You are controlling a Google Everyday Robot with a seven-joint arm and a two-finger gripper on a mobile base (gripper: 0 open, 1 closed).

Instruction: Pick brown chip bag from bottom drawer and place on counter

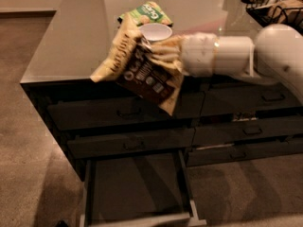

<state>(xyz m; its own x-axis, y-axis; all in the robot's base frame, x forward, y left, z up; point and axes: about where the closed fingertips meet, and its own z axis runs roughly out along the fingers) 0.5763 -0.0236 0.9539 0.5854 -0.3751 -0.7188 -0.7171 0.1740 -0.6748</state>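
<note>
My gripper [152, 56] reaches in from the right and is shut on the brown chip bag [139, 70], a crinkly tan-and-dark-brown bag with white lettering. The bag hangs tilted in the air over the front edge of the counter [71, 41], above the drawer fronts. The bottom drawer [135, 188] stands pulled open below, its dark inside bare. My white arm [227, 56] stretches across the counter's right half.
A green snack bag [147, 13] and a white bowl [155, 31] lie on the counter just behind the held bag. A dark wire basket [274, 8] stands at the back right. Closed drawers with bar handles [128, 112] sit above the open one. Concrete floor lies left.
</note>
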